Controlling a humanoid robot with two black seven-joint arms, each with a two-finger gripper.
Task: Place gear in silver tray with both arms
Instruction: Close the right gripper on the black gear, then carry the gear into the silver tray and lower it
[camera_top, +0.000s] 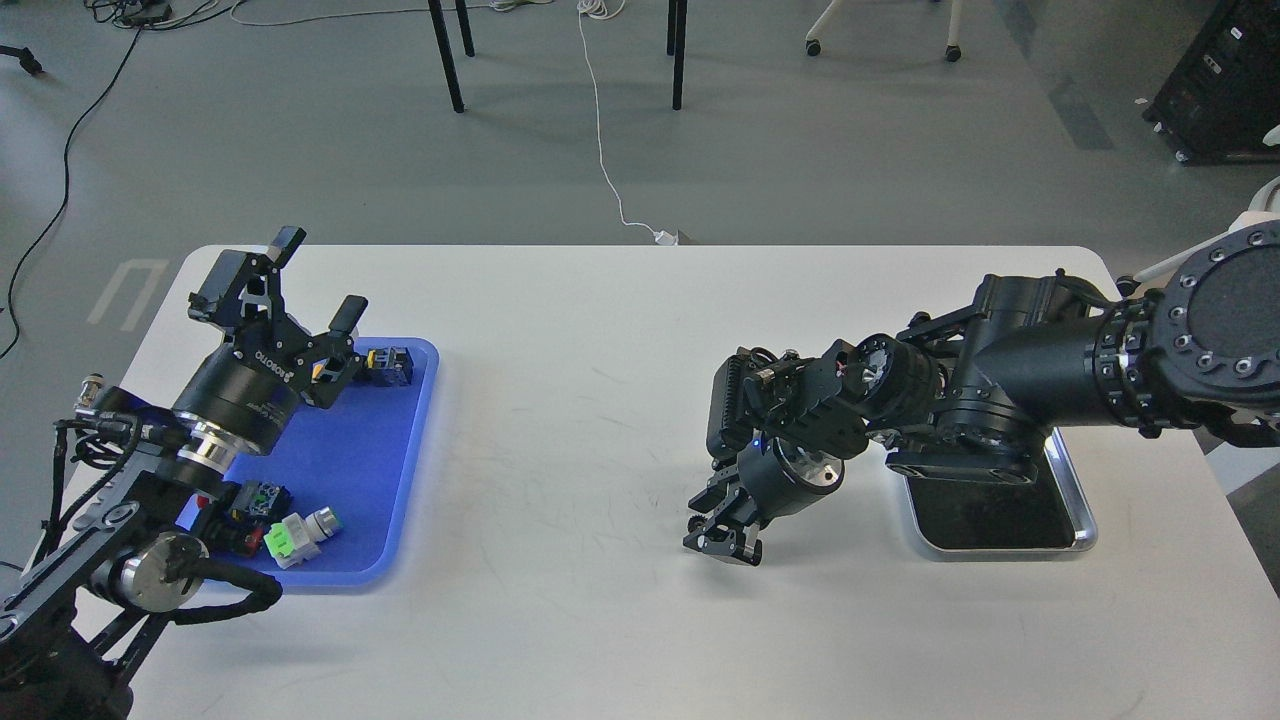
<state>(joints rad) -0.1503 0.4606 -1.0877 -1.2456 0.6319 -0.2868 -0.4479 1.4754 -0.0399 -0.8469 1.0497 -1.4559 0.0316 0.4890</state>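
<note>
The left claw (318, 275) is hovering with fingers spread apart and empty over the far end of the blue tray (405, 490), seemingly idle and pointing sideways, while the right claw (722, 535), its fingers too dark to tell apart, is hanging low over the white table (600, 400). The silver tray (1075, 500) is sitting half hidden under the right arm, which is crowding any drop. No gear is identifiable among the small parts: a black block (392, 365), a green-and-white piece (298, 535).
</note>
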